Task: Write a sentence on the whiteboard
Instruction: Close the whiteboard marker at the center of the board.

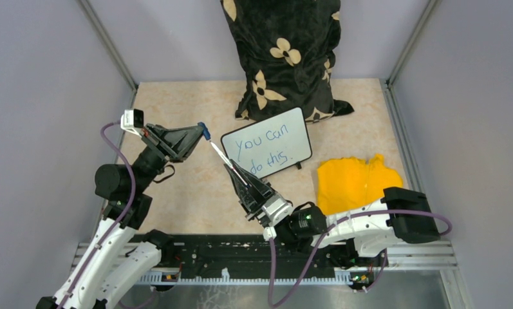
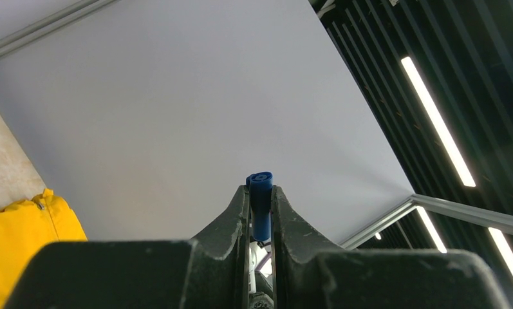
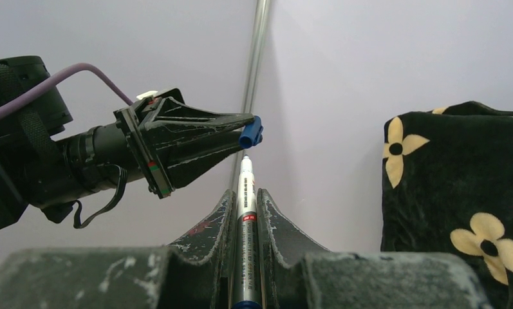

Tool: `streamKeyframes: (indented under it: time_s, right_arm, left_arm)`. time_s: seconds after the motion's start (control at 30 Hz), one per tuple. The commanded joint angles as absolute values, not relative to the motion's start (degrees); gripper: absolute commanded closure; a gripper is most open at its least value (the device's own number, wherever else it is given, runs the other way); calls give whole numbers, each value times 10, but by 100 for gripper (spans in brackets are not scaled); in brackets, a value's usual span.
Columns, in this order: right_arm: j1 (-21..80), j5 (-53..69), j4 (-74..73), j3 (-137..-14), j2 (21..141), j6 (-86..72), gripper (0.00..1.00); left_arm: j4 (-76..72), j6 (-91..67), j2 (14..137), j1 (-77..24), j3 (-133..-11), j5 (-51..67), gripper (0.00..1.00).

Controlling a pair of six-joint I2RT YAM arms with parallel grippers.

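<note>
The whiteboard [image 1: 291,122] leans against a black flowered pillow [image 1: 282,55] at the table's back. The sentence [image 1: 264,151], blue words "You can do this", fills it in two lines. My right gripper [image 1: 231,168] is shut on a white marker [image 1: 218,152], also in the right wrist view [image 3: 246,219], pointing up-left, tip bare. My left gripper [image 1: 201,133] is shut on the blue marker cap [image 1: 205,131], seen between its jaws in the left wrist view [image 2: 261,205]. The cap [image 3: 250,132] hangs just above the marker's tip, a small gap between them.
A yellow cloth [image 1: 356,183] lies crumpled on the table right of the board; its edge shows in the left wrist view [image 2: 28,244]. Grey walls with metal posts enclose the beige table [image 1: 176,103]. The arm bases sit on a black rail at the near edge.
</note>
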State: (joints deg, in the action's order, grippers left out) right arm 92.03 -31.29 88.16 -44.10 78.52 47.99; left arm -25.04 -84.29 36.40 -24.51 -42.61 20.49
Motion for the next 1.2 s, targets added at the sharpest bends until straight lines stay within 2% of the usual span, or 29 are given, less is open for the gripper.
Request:
streamKeyframes:
  time_s: [0.0,1.17]
  right_arm:
    - [926,-315,946,-472,783,482,100]
    - [925,-315,943,-469,777,480,100]
  left_arm:
    - [-254,-838,355,-247,-423,210,100]
    - [-240,-829,357,-247,-415,197,100]
